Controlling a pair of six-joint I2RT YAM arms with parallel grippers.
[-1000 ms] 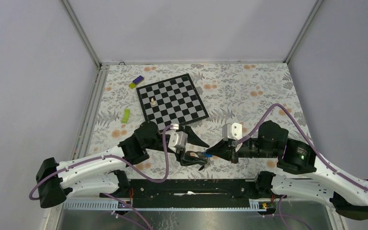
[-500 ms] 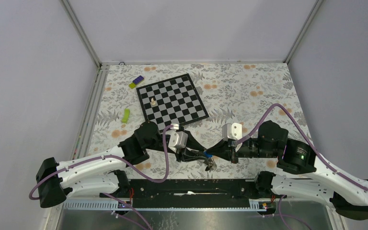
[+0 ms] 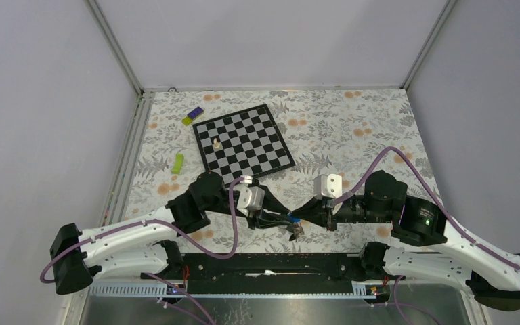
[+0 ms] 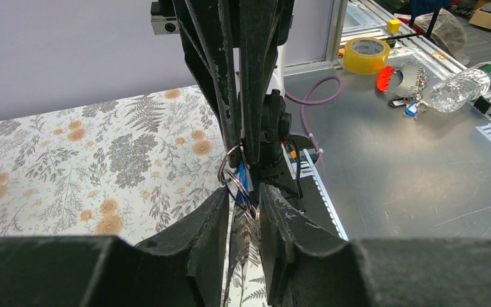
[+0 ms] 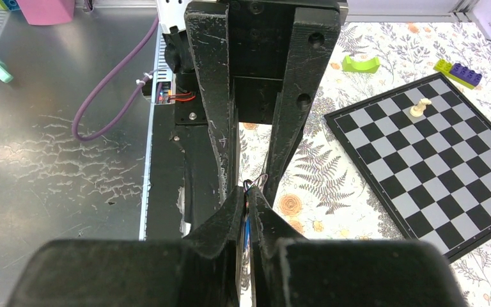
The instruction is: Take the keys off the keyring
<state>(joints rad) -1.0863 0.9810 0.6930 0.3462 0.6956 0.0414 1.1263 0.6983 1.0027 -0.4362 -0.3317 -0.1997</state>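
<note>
Steel keyring, clamped by the right gripper, sits inside the facing left gripper, fingers barely apart, grip unclear; keys dangle below.

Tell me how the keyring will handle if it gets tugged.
Probably stiff: the keyring is a thin wire loop that looks round even while pinched in the right tool. Likely slippery too, since it is bare shiny metal. The keys dangle loosely below it, so a pull would probably make them swing and twist rather than follow straight.
</note>
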